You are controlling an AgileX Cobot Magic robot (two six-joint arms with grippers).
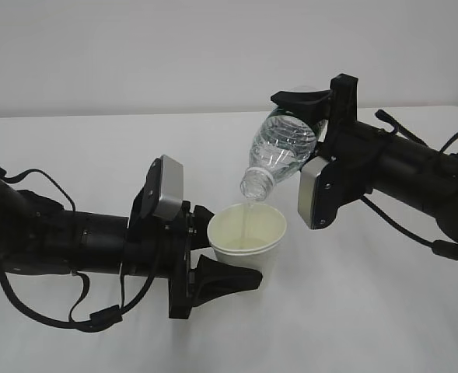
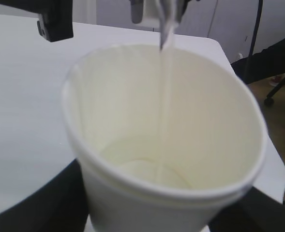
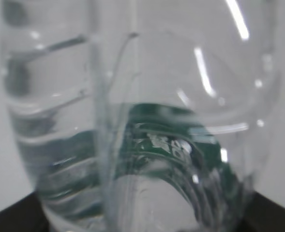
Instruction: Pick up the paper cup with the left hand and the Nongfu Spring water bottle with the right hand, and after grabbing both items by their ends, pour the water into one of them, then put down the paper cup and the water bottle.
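The left pincer (image 1: 213,256) grasps the paper cup (image 1: 248,237) just above the desk (image 1: 368,311); above it, the right pincer (image 1: 310,128) grips the tilted Nongfu Spring water bottle (image 1: 279,151), water (image 1: 248,211) streaming into the cup.

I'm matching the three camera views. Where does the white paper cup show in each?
Exterior view: white paper cup at lower centre.
Left wrist view: cup fills the picture.
Right wrist view: not in it.
Shared landmark: the thin stream of water falling into the cup.
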